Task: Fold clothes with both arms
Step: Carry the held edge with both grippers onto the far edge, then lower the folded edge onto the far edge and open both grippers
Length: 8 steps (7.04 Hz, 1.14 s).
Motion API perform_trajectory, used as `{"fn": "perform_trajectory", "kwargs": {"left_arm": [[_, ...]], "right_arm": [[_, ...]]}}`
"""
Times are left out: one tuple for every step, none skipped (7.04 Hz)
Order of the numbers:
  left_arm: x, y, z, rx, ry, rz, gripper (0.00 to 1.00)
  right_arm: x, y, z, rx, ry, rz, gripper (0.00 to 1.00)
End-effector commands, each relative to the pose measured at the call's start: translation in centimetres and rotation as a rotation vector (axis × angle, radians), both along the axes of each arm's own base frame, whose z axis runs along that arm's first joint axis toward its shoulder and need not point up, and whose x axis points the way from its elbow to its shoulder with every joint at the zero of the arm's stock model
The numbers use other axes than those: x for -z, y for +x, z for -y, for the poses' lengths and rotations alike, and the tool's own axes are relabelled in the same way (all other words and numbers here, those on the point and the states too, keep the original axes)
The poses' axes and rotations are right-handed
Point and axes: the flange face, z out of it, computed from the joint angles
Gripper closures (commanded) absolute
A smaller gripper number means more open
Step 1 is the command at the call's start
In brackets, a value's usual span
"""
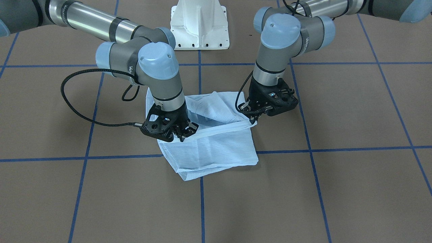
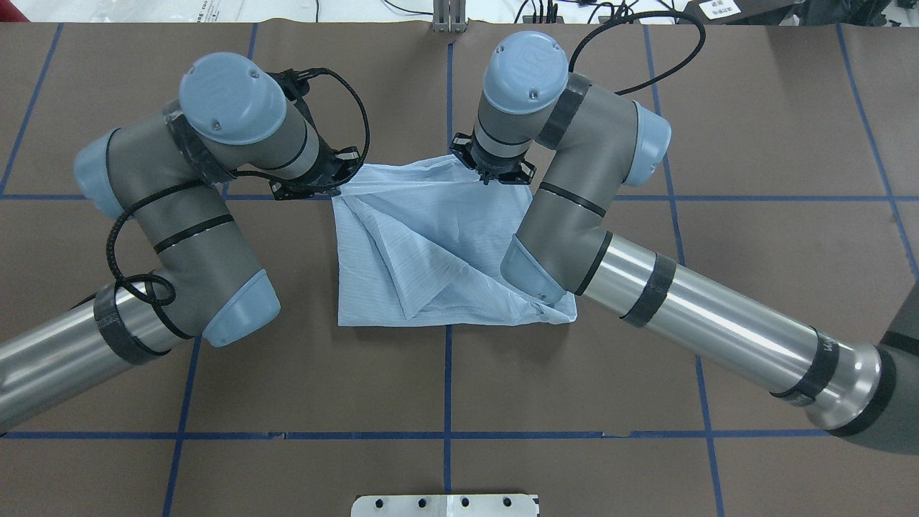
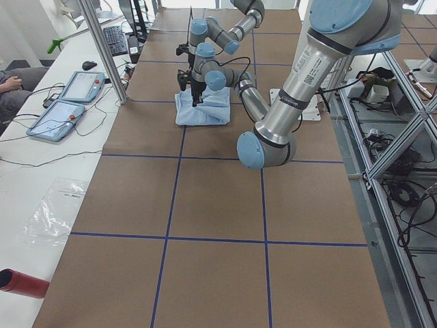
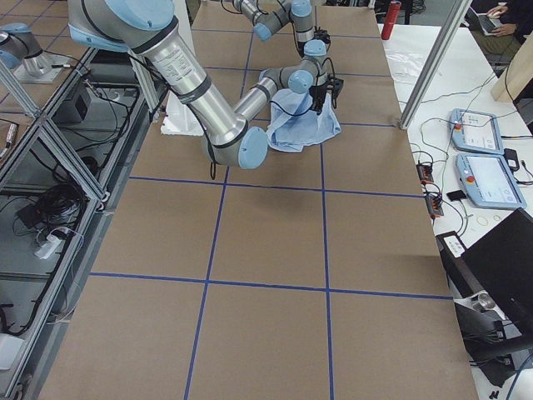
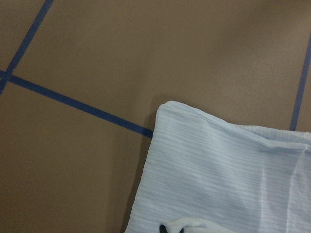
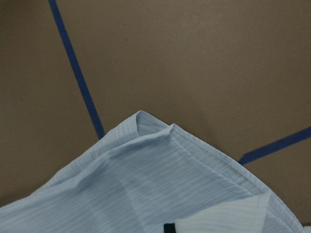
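The light blue striped shirt [image 1: 216, 148] lies folded into a rough square in the middle of the brown table; it also shows in the overhead view [image 2: 431, 251]. My left gripper [image 1: 252, 118] is at the shirt's far-side edge and is shut on a corner of the cloth. My right gripper [image 1: 184, 133] is shut on the other end of the same edge. The held edge runs taut between them, a little above the layers below. Both wrist views show only shirt corners [image 5: 218, 174] [image 6: 160, 174] over the table. The collar and buttons are hidden.
The white pedestal base [image 1: 199, 27] stands at the robot's side of the table. Blue tape lines [image 1: 84, 158] grid the brown surface. In the left side view, tablets [image 3: 65, 102] and a post [image 3: 102, 48] stand beyond the far edge, and a red cylinder [image 3: 20, 282] lies nearby.
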Motion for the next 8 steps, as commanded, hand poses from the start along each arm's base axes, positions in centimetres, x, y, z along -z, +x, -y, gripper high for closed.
{"fn": "perform_trajectory", "kwargs": {"left_arm": [[-2.9, 2.3, 3.0, 0.008, 0.017, -0.009, 1.00], [-3.1, 3.5, 4.0, 0.008, 0.011, -0.003, 1.00], [-3.4, 4.1, 4.6, 0.009, 0.002, 0.010, 1.00], [-3.9, 3.7, 5.3, 0.021, -0.002, 0.015, 1.00], [-4.7, 3.2, 6.2, 0.035, -0.011, 0.029, 1.00], [-4.8, 3.0, 6.5, 0.041, -0.012, 0.029, 1.00], [-4.6, 2.9, 6.8, 0.045, -0.006, 0.023, 1.00], [-4.0, 3.1, 7.2, 0.047, -0.003, 0.018, 1.00]], "right_arm": [[-0.1, -1.8, 1.9, -0.002, 0.003, -0.009, 1.00], [-0.7, -2.6, 2.7, -0.003, 0.012, -0.007, 1.00], [-1.0, -2.9, 2.9, -0.005, 0.008, -0.014, 1.00], [-1.3, -3.2, 3.2, -0.006, 0.003, -0.023, 1.00], [-2.1, -3.5, 3.4, -0.006, -0.009, -0.037, 1.00], [-2.2, -3.6, 3.5, -0.006, -0.011, -0.040, 1.00], [-2.3, -3.6, 3.5, -0.006, -0.011, -0.040, 1.00], [-1.5, -3.2, 4.0, -0.015, -0.005, -0.031, 1.00]]}}
